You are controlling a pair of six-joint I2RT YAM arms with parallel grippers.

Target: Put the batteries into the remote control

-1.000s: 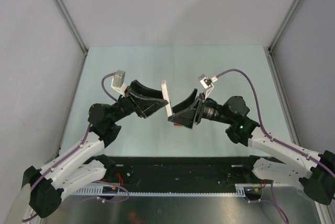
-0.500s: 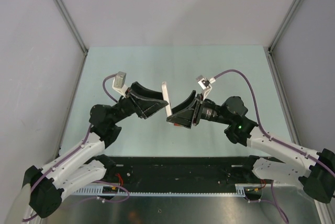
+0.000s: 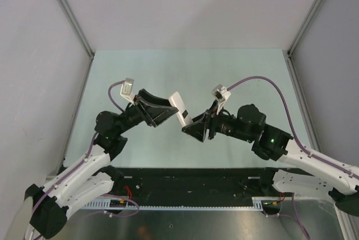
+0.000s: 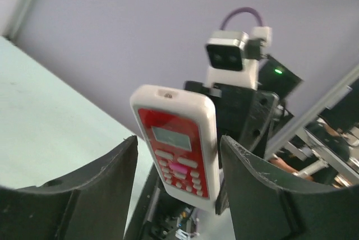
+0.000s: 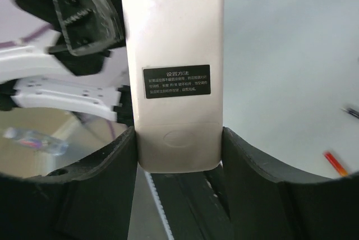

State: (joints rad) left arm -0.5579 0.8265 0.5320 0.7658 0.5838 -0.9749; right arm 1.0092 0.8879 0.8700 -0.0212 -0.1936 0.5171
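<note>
Mounting plate [image 3: 185,184]: black, along the near edge of the table, under both arm bases.
Right claw [image 5: 178,139]: closed on the lower end of the remote control [image 3: 180,109], with one black finger [image 5: 106,178] pressed to each long white edge.
Remote control, place: held in the air over the middle of the table, between the two claws and clear of the surface.
Remote control, long axis: in the overhead view, slanted from lower right to upper left. In the right wrist view, straight up the frame, away from that claw.
Remote control, facing: plain white back with a black label [image 5: 176,81] turned to the right wrist camera. Red front with a small screen [image 4: 170,135] and rows of pale buttons [image 4: 182,175] turned to the left wrist camera. Screen end uppermost, pointing away from the right claw.
Left claw [image 4: 178,144]: standing wider than the remote control, fingers [image 4: 95,189] to either side of the screen half. A clear gap on one side, very close on the other; contact there too hard to tell.
Batteries [image 5: 335,161]: two slim ones seen past the right claw, lying on the table. One orange-red, one dark [image 5: 351,112], apart from each other and well clear of the remote control.
Table [image 3: 235,77]: pale green, matte.
Walls [image 3: 185,10]: grey-white panels on three sides, behind everything.
</note>
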